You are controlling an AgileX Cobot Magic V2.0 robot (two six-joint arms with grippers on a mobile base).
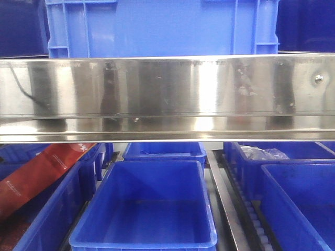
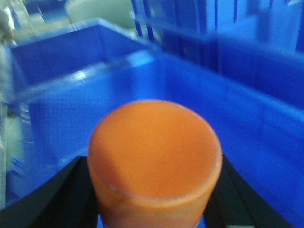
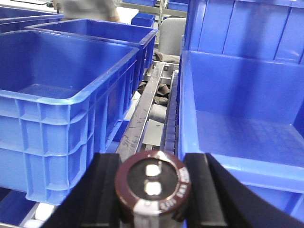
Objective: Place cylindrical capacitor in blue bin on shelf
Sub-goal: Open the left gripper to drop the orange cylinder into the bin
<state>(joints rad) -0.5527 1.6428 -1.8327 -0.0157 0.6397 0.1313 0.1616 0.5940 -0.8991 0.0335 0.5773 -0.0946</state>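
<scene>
The front-facing camera is looking level and very near at the shelf (image 1: 167,99), whose rail is crossing mid-frame. Each wrist camera is looking forward and slightly down, close over a part at bottom centre: the cylindrical capacitor (image 2: 154,156) on the left, a brown capacitor (image 3: 153,187) on the right. All three are sharing the blue bins (image 1: 152,180).

Of my left gripper (image 2: 154,199) I see only two matte black fingers (image 2: 47,202). They are smooth, wedge-shaped slabs that widen toward the bottom corners of the wrist view, their edges soft with blur. My right gripper (image 3: 152,190) is the same black, and sharper here. Each of its fingers (image 3: 100,190) has a flat, rectangular inner block with squared top corners. Behind it a broader outer flank slopes away and down in a curved line. The surfaces carry a faint sheen.
</scene>
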